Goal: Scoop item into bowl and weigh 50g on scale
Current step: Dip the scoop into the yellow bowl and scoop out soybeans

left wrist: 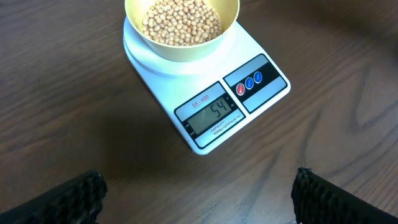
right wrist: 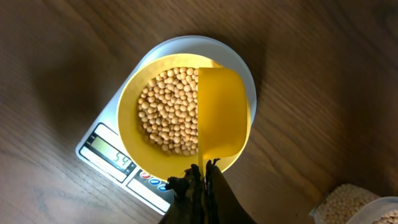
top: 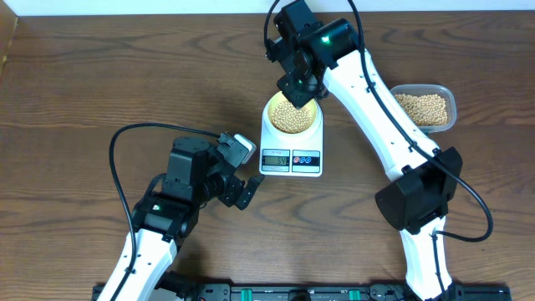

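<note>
The pale-yellow bowl (top: 292, 114) sits on the white scale (top: 292, 150), full of tan beans (left wrist: 180, 22). The scale's display (left wrist: 210, 114) reads 54. My right gripper (right wrist: 204, 177) is shut on the handle of a bright yellow measuring spoon (right wrist: 221, 118), held over the right side of the bowl (right wrist: 134, 124); in the overhead view the gripper (top: 298, 84) hangs at the bowl's far rim. My left gripper (top: 242, 192) is open and empty above the table, left of the scale's front; its fingers frame bare wood (left wrist: 199, 193).
A clear plastic tub (top: 426, 109) of more beans stands right of the scale, behind the right arm; its corner shows in the right wrist view (right wrist: 354, 208). The left arm's cable loops over the table at the left.
</note>
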{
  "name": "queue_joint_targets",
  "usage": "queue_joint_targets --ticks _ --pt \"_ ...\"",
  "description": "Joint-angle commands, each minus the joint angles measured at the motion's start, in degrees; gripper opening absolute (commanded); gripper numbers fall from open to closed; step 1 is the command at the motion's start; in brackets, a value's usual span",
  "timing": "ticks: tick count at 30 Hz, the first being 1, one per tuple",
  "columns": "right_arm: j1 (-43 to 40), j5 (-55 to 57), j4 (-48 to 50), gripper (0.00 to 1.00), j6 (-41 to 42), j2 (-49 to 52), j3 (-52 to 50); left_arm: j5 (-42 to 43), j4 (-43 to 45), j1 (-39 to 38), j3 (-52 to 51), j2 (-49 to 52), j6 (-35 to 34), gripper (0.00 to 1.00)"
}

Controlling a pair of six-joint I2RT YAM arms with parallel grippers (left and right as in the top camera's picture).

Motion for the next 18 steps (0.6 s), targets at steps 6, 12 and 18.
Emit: queue_joint_targets --ticks 6,12,18 --pt "0.72 0.66 0.15 0.01 -3.13 0.7 -0.39 -0.33 0.04 0.24 0.17 0.07 0.79 0.98" --pt "0.83 0.87 -0.04 0.01 -3.43 0.83 -1.7 -0.33 0.04 0.24 0.17 0.07 0.79 0.97" --pt "0.83 1.11 1.68 0.01 -3.41 0.9 -4.33 -0.33 0.04 0.24 0.17 0.07 0.79 0.97"
